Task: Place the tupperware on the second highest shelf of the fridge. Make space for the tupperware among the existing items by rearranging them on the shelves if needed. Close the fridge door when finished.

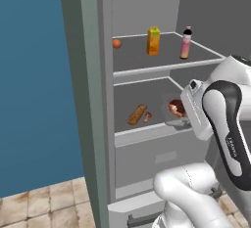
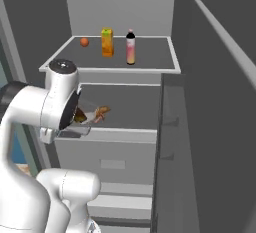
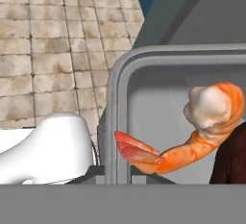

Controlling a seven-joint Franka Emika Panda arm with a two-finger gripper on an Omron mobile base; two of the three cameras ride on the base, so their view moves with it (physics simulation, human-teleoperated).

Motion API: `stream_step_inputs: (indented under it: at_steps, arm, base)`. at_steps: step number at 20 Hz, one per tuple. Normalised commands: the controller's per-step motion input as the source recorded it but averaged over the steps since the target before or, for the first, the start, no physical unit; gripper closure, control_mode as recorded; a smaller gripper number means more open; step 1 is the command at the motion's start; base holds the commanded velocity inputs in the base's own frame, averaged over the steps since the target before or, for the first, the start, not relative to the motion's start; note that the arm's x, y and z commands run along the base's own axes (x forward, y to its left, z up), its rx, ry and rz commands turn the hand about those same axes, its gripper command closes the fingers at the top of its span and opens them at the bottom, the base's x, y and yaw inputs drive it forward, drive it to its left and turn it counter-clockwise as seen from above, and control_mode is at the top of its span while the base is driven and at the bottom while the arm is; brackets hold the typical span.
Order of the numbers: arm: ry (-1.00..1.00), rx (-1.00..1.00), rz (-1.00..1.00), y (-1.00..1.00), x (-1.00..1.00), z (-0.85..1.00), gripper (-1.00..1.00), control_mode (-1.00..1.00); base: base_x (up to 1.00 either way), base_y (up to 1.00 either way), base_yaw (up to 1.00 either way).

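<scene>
Your gripper (image 2: 80, 119) is closed on the tub (image 2: 86, 118), holding it at the front edge of the lower shelf (image 1: 147, 130) in the open fridge (image 1: 105, 124); in the hand view its grey rim (image 3: 120, 98) frames an orange shrimp (image 3: 202, 127). You see other food (image 1: 138, 114) lying beside it; the fruit (image 1: 116, 43), carton (image 1: 153, 41) and bottle (image 1: 186, 43) stand on the shelf above.

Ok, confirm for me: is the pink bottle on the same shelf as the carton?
Yes, the pink bottle stands upright beside the carton on one shelf.

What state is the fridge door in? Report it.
Open: the fridge door is swung aside, exposing the shelves, carton and bottle.
</scene>
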Motion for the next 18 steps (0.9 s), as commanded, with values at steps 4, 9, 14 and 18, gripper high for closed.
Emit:
stream_step_inputs:
  at_steps: [4,9,14,18]
  arm:
    - [0.14,-0.08,-0.11,-0.37,0.26,-0.69,1.00,-1.00]
    - [0.09,-0.04,-0.10,-0.41,0.59,-0.42,1.00,-1.00]
    - [0.03,0.00,-0.02,-0.42,0.60,-0.05,1.00,-1.00]
    - [0.08,-0.04,0.00,-0.14,0.75,-0.13,1.00,-1.00]
  base:
    - [0.00,0.00,0.00]
    - [0.00,0.00,0.00]
    - [0.00,0.00,0.00]
    - [0.00,0.00,0.00]
